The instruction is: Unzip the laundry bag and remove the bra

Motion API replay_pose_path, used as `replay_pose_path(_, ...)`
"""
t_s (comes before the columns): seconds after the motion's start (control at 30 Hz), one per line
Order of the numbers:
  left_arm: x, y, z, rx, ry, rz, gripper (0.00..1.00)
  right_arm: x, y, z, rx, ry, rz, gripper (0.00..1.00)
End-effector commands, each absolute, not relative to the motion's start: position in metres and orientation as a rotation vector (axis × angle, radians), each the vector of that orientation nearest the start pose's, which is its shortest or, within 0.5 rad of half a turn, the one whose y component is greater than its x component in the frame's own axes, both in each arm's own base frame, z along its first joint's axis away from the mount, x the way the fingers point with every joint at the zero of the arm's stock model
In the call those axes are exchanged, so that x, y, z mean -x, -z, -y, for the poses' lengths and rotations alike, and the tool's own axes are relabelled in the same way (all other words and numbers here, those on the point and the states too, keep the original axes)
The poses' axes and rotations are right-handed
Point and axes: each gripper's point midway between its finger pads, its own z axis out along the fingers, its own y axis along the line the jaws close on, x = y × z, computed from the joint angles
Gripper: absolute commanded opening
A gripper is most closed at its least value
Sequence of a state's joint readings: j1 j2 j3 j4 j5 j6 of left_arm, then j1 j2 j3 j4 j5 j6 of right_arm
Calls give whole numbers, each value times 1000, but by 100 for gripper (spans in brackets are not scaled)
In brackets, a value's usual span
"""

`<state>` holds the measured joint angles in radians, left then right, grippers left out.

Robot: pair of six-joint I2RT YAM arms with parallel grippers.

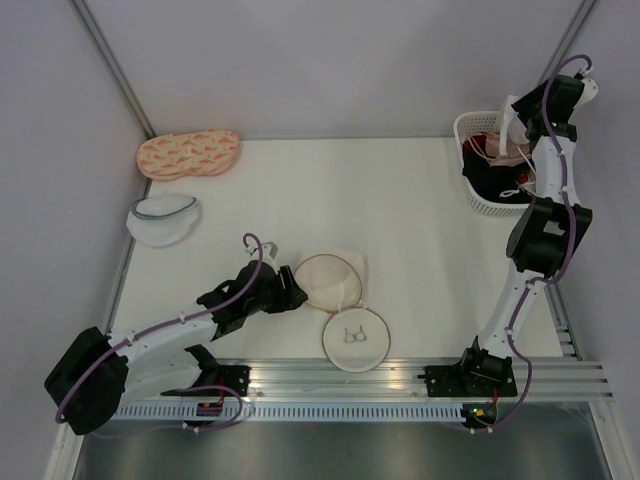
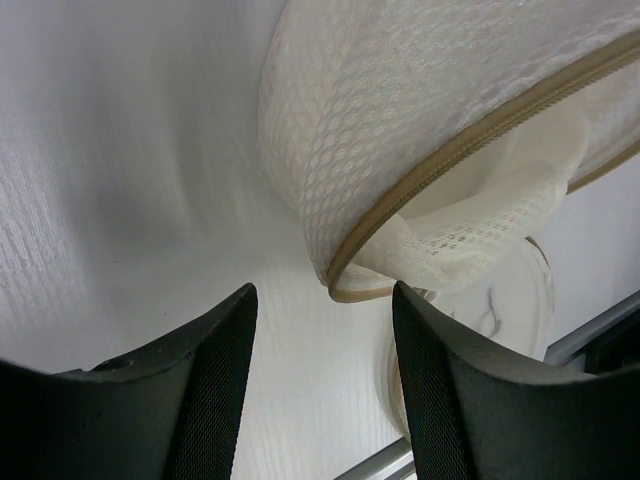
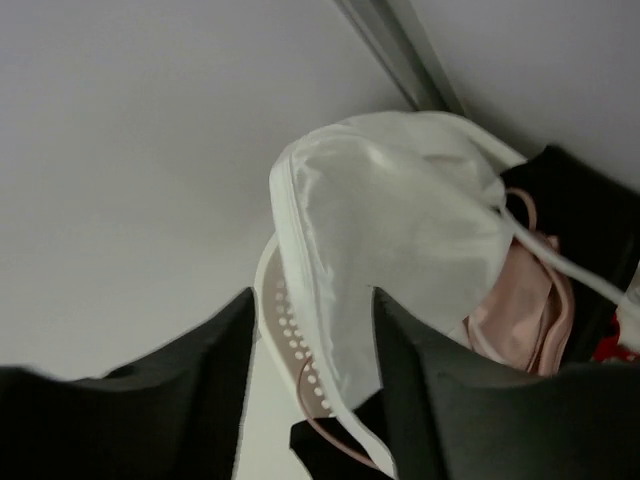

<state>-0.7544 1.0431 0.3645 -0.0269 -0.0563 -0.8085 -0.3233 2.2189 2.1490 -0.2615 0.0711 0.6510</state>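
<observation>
The laundry bag (image 1: 328,279) lies on the table (image 1: 420,220) near the middle of the near edge, a little to the left. It is unzipped and folded out in two round halves. The domed half lies farther from the edge with its beige zip rim turned upward. The flat face (image 1: 353,340) with the small black bra symbol lies just beside it, close to the near edge, with the symbol up. The long axis of the opened bag goes from the dome toward the near edge, slanting a little to the right.

The left gripper (image 2: 322,295) is low over the table at the left side of the dome. Its fingers stand apart with only bare table between them, and the zip rim is just in front of the tips.

The bra (image 3: 390,230) is at the far right corner, hanging over the white basket (image 1: 468,145), under the raised right gripper (image 3: 312,300). It hangs downward with its long axis about vertical, and a thin strap goes off to the side. The fingers of this gripper are parted and the white fabric passes between them. I cannot tell if a pad touches it. In the basket lie a pink garment (image 3: 520,310) and a black garment (image 3: 590,200).
</observation>
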Motion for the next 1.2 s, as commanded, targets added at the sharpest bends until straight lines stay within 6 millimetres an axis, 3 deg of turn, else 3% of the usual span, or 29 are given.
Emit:
replay_pose_path(0.0,-198,-63,218,124,803,-2339,61,-623,-274,173,-799,-167,-1722,66)
replay_pose_path(0.03,-198,-67,219,125,814,-2325,61,-618,-297,168,-776,-173,-1696,71)
replay_pose_path(0.1,-195,-69,216,132,808,-2327,61,-609,-320,161,-757,-180,-1675,82)
replay_pose_path(0.13,-195,-73,214,137,817,-2314,61,-595,-344,155,-748,-185,-1658,84)
replay_pose_path(0.2,-195,-78,212,152,822,-2296,61,-580,-359,142,-720,-172,-1674,89)
replay_pose_path(0.23,-194,-80,210,165,822,-2292,62,-558,-383,132,-697,-161,-1667,90)
replay_pose_path(0.27,-194,-87,210,166,842,-2267,61,-547,-373,125,-678,-133,-1713,90)
replay_pose_path(0.3,-195,-92,208,176,845,-2248,62,-537,-375,107,-650,-125,-1727,90)
replay_pose_path(0.33,-194,-94,207,178,850,-2240,62,-508,-406,91,-608,-123,-1682,90)
replay_pose_path(0.37,-193,-96,206,179,855,-2234,62,-496,-378,78,-605,-111,-1753,90)
replay_pose_path(0.4,-193,-105,205,187,870,-2204,62,-484,-377,50,-557,-134,-1771,89)
replay_pose_path(0.43,-193,-107,203,195,873,-2193,65,-455,-400,33,-517,-165,-1731,88)
replay_pose_path(0.47,-191,-107,200,200,869,-2197,67,-440,-366,19,-514,-171,-1808,86)
replay_pose_path(0.5,-191,-113,198,211,879,-2172,69,-426,-358,-13,-489,-240,-1834,85)
replay_pose_path(0.53,-190,-115,197,217,886,-2164,70,-397,-370,-27,-458,-291,-1808,82)
replay_pose_path(0.57,-188,-115,195,218,886,-2165,71,-382,-336,-39,-451,-303,-1884,78)
replay_pose_path(0.6,-187,-121,193,222,899,-2144,75,-365,-327,-64,-424,-364,-1911,76)
replay_pose_path(0.63,-186,-123,191,231,899,-2139,78,-339,-331,-74,-394,-406,-1903,72)
replay_pose_path(0.67,-185,-122,188,237,890,-2144,80,-320,-302,-97,-327,-440,-1983,67)
replay_pose_path(0.73,-183,-132,186,241,906,-2115,83,-284,-282,-112,-302,-469,-2062,63)
replay_pose_path(0.77,-183,-134,184,244,907,-2107,84,-269,-261,-121,-276,-476,-2131,61)
replay_pose_path(0.8,-182,-134,180,253,885,-2108,86,-251,-250,-140,-207,-514,-2183,60)
replay_pose_path(0.87,-182,-143,176,264,887,-2082,89,-222,-218,-149,-197,-512,-2284,59)
replay_pose_path(0.9,-183,-144,173,275,873,-2080,90,-203,-210,-164,-132,-536,-2320,59)
replay_pose_path(0.93,-183,-151,172,281,879,-2062,91,-187,-186,-163,-121,-492,-2387,59)
replay_pose_path(1.03,-182,-158,167,298,872,-2052,94,-150,-153,-179,-74,-477,-2479,59)
replay_pose_path(1.07,-182,-160,166,302,871,-2047,95,-129,-132,-187,-52,-479,-2537,59)
replay_pose_path(1.13,-181,-165,163,301,861,-2044,97,-112,-111,-193,-28,-438,-2580,59)
replay_pose_path(1.17,-181,-167,161,304,851,-2038,98,-95,-95,-200,17,-408,-2606,58)
